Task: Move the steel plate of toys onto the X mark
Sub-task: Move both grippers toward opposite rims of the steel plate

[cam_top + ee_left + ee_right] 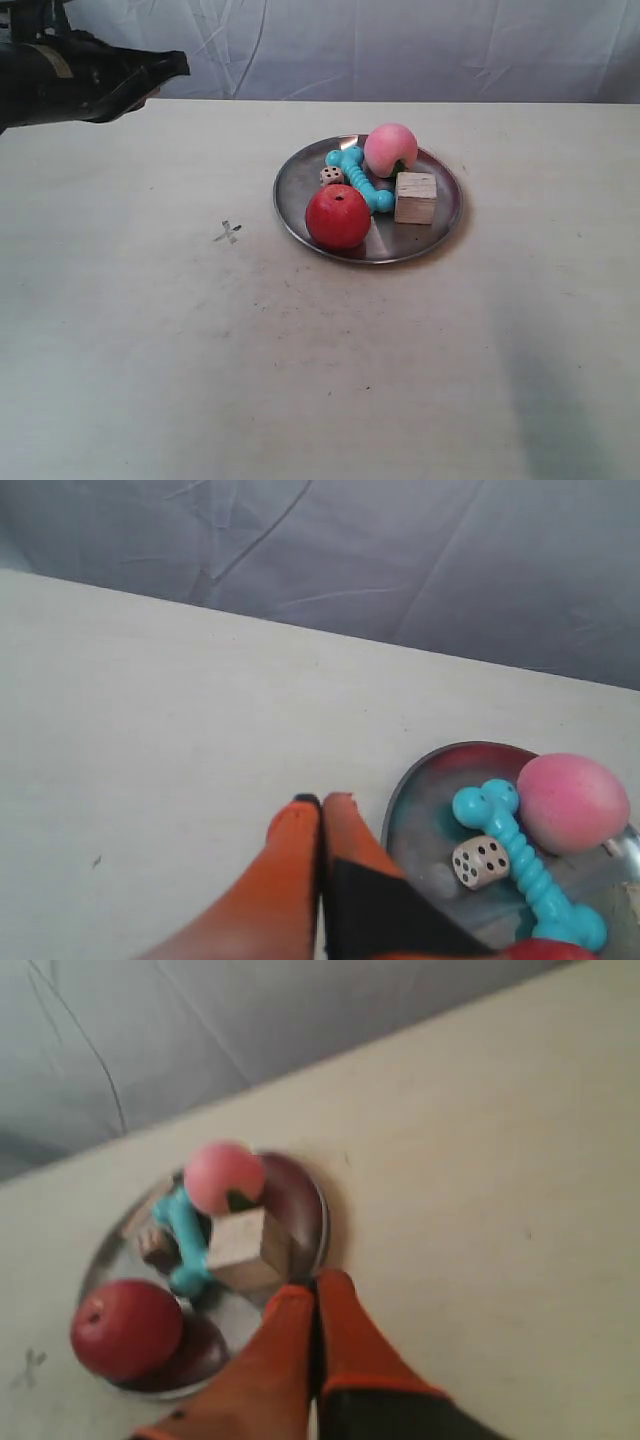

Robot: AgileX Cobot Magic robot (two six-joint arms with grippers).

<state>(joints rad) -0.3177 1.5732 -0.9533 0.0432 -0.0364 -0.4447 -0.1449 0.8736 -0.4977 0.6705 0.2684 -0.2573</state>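
Ext. view, left to right: a dark arm (90,72) hangs over the far corner of the table (150,350) at the view's left, well apart from everything else. Its tip is too dark to read.

X mark (228,232) sits bare on the table, left of the plate (295,195), near but not touching it. Plate lies flat abt mid-table w/ all the toys on it:
- apple (338,216) at the near-left rim
- die (331,176) just behind the apple
- bone (358,178) running diagonally from far-left toward centre, just beside the die, its near end by the apple
- peach (390,150) at the far rim
- cube (415,197) on the right side, just beside the bone's near end

Grey cloth (400,50) hangs behind.

L wrist view: L gripper (321,802) has both orange fingers pressed together, no gap, nothing btwn them. Tips are high over bare table, well left of the plate, on the die's side. They don't touch the table.

R wrist view: R gripper (315,1285) is also closed tight w/ nothing held. Tips appear at the plate rim next to the cube, but are high above it; no contact w/ the rim. The X shows faintly on the table past the apple.
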